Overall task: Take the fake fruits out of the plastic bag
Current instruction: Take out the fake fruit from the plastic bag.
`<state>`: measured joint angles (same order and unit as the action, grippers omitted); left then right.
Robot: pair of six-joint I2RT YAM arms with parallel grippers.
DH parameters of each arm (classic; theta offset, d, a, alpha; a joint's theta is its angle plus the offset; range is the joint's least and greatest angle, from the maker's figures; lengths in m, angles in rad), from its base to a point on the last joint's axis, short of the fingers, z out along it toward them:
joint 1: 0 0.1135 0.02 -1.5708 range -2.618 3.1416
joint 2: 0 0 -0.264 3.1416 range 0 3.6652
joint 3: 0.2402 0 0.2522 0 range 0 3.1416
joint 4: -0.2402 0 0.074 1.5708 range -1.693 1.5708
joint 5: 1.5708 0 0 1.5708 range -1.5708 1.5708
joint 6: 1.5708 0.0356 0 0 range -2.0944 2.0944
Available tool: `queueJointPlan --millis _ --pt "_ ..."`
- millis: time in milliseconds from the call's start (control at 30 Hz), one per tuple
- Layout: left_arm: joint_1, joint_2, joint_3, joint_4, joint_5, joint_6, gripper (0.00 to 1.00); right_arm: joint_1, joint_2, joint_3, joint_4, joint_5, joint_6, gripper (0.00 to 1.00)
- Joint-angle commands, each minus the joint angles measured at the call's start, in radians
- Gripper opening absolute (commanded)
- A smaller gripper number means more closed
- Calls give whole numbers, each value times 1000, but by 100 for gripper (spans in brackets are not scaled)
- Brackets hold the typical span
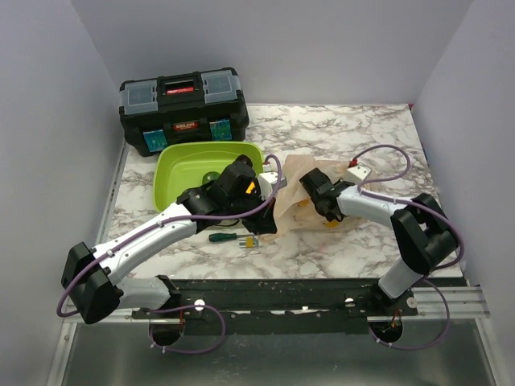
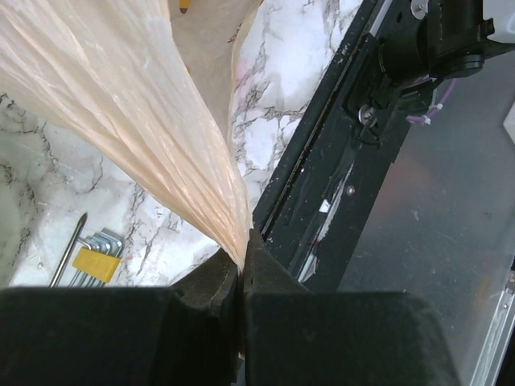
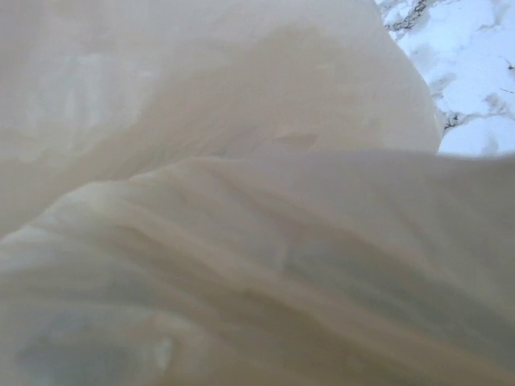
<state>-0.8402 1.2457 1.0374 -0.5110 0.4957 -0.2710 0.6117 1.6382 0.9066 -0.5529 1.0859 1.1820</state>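
The peach-orange plastic bag [image 1: 296, 173] lies crumpled mid-table, right of the tray. My left gripper [image 1: 268, 219] is shut on a pulled-up fold of the bag [image 2: 153, 121]; in the left wrist view the gripper [image 2: 241, 259] pinches the plastic to a point. My right gripper [image 1: 309, 186] is pressed into the bag from the right. Bag plastic [image 3: 241, 201] fills the right wrist view and hides the fingers. A yellow shape [image 1: 331, 223] shows at the bag's near edge. Another yellow shape shows left of my right gripper.
A lime-green tray [image 1: 173, 161] sits left of the bag, its inside partly hidden by my left wrist. A black toolbox [image 1: 183, 108] stands at the back left. A green-handled screwdriver [image 1: 224, 237] and yellow-held hex keys [image 1: 249, 241] [image 2: 92, 261] lie in front.
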Motion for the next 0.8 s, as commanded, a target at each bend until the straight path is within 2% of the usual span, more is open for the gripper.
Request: queueJointPlan --millis 0,133,367,533,633,767 --pt "-10 -2 -10 5 -26 22 0 -61 32 -23 133 -55 -83 95" --pt "-10 0 -10 2 -37 26 0 -87 68 -15 150 -113 -99 86" --pt "-10 0 -10 1 -48 30 0 -92 127 -32 170 -145 -81 81" --pt "-11 3 -8 -4 -65 35 0 -92 114 -34 170 -166 -96 57" --pt "-10 3 -7 -7 -76 39 0 -90 68 -49 169 -201 -118 33" --pt "-10 6 -4 -10 -87 41 0 -89 -22 -91 203 -270 -183 26"
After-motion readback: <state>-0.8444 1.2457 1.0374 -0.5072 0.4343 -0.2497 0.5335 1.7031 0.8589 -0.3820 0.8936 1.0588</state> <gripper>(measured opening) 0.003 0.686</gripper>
